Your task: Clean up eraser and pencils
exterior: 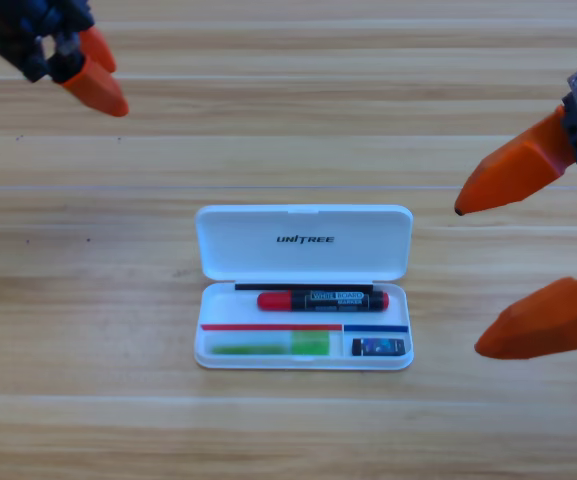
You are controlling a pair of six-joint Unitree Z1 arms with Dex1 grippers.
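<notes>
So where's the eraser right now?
In the high view, the eraser lies in the white case's lower right compartment, right of the green pencil, below the red-capped marker.

Table (268, 130): wood, pale planks with fine grain lines, smooth, low sheen. Case (303, 245): white plastic, smooth, slightly glossy, printed lettering on the open lid. Red-capped marker (323, 300): plastic body with a black printed label. Green pen (271, 346): translucent-looking plastic. Eraser (378, 347): dark matt block with a bluish label. Right gripper (513, 270) and left gripper (96, 75): orange jaws, smooth matt plastic look.
</notes>
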